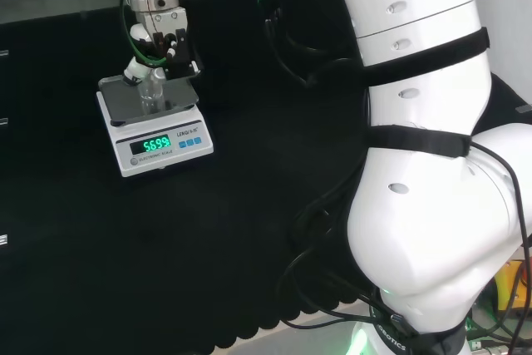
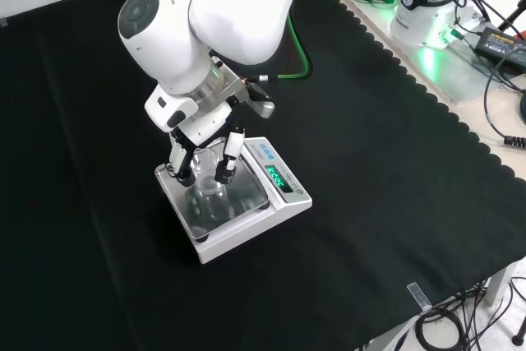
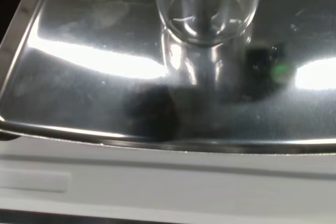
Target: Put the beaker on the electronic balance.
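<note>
While the hand (image 2: 205,154) curls round the beaker (image 2: 209,195) on the scale (image 2: 283,203), a sideways release might tip it.

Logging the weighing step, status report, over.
Hand curled round beaker. Beaker standing on balance pan, display lit. Nothing in the way.

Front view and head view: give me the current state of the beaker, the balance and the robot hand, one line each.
beaker: upright on the balance pan, clear; contents cannot be told.
electronic balance: switched on, green display lit, pan carrying the beaker.
robot hand: over the pan, fingers down around the beaker; whether they grip it cannot be told.
</note>
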You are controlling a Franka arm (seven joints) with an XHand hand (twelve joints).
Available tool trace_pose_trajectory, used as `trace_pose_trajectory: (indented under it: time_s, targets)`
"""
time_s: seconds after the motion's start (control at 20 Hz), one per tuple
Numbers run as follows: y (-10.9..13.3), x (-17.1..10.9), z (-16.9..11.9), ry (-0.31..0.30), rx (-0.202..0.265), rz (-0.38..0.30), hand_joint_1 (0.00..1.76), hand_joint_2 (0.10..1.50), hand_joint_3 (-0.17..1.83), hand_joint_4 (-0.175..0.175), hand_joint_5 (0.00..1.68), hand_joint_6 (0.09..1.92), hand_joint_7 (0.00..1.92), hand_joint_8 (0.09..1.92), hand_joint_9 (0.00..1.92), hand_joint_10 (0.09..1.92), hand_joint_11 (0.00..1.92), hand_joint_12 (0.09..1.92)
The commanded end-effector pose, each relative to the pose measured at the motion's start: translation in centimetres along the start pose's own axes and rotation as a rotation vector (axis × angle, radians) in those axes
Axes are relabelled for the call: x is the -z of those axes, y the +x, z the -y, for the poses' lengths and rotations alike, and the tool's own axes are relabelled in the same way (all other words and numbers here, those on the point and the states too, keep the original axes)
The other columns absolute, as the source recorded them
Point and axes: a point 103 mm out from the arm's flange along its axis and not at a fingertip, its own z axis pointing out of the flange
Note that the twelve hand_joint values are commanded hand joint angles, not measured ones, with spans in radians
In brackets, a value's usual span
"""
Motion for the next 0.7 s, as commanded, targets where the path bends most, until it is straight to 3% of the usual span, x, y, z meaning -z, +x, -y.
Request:
trace_pose_trajectory:
  time_s: [0.05,0.2,0.35,0.55,0.7]
  targets:
    - [-0.1,0.1,0.1,-0.006,0.006,-0.01,0.64,0.97,-0.17,-0.124,0.34,0.73,0.57,0.92,0.72,0.7,0.84,1.18]
    - [-0.1,0.2,0.2,-0.007,0.008,-0.007,0.56,0.94,-0.17,-0.109,0.29,0.64,0.41,0.9,0.49,0.79,0.64,1.28]
    - [-0.1,0.3,0.3,-0.022,0.015,0.003,0.53,0.92,-0.17,-0.104,0.28,0.58,0.35,0.89,0.4,0.83,0.56,1.32]
    - [-0.5,1.2,0.8,-0.067,0.013,-0.022,0.45,0.87,-0.15,-0.089,0.22,0.4,0.07,0.82,0.06,0.92,0.23,1.47]
    - [-1.0,2.1,1.4,-0.096,0.005,-0.034,0.44,0.85,-0.12,-0.087,0.22,0.3,0.03,0.81,0.01,0.95,0.17,1.5]
